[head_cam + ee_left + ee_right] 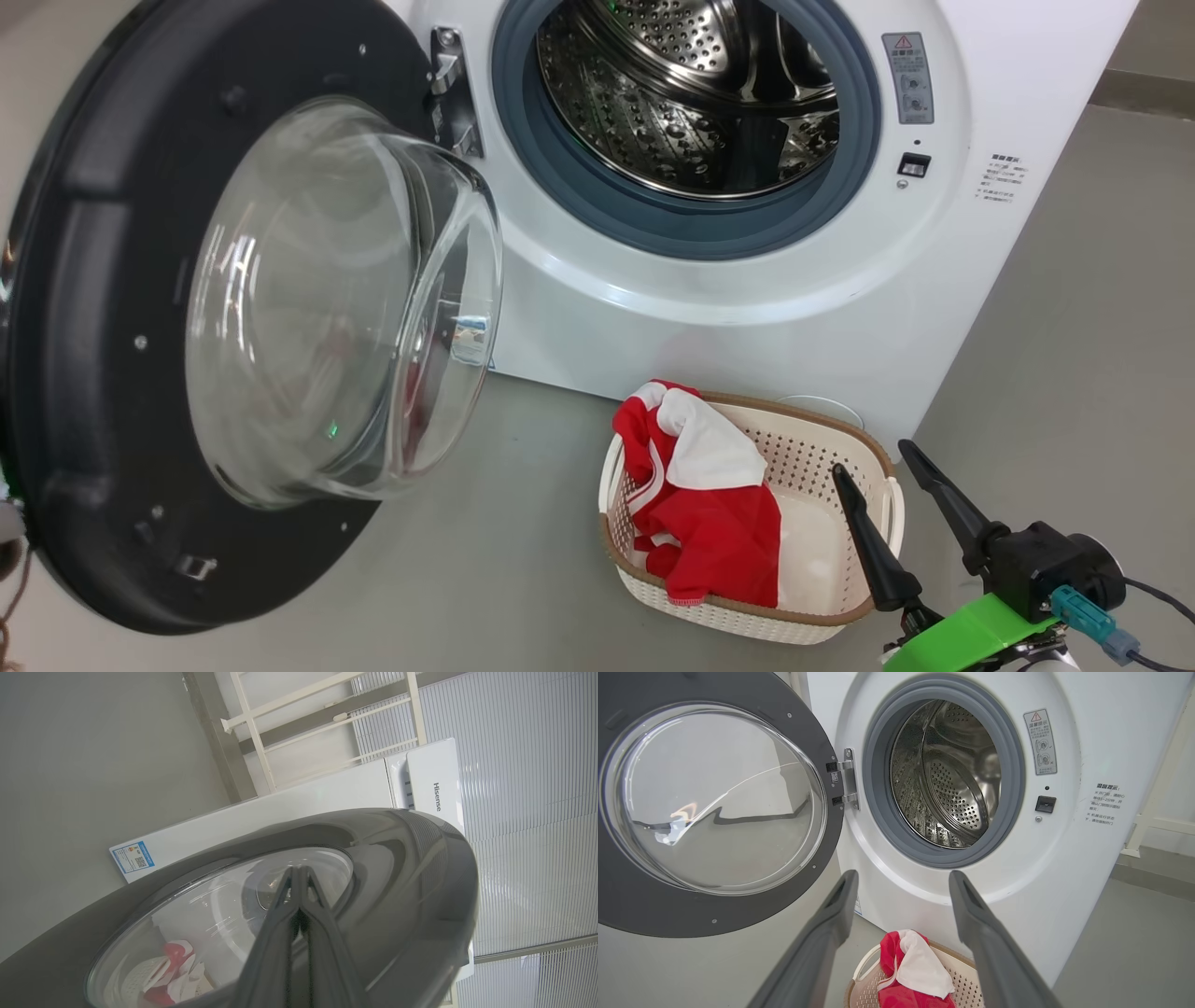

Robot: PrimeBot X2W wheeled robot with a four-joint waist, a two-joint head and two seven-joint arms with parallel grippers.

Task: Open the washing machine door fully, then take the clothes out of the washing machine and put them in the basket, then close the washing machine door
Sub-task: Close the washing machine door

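The soft red-and-white clothes (719,532) are seen in the small cream perforated basket (812,439). The left gripper (299,877) — closed, empty — is aimed at the round glossy black-rimmed glass door (411,868); a push could be lost by sliding on it. The right gripper (903,875) is spread wide above the basket.

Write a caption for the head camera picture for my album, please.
Washing machine door wide open, drum looking empty, red-and-white clothes in the basket, right gripper near it with jaws open.
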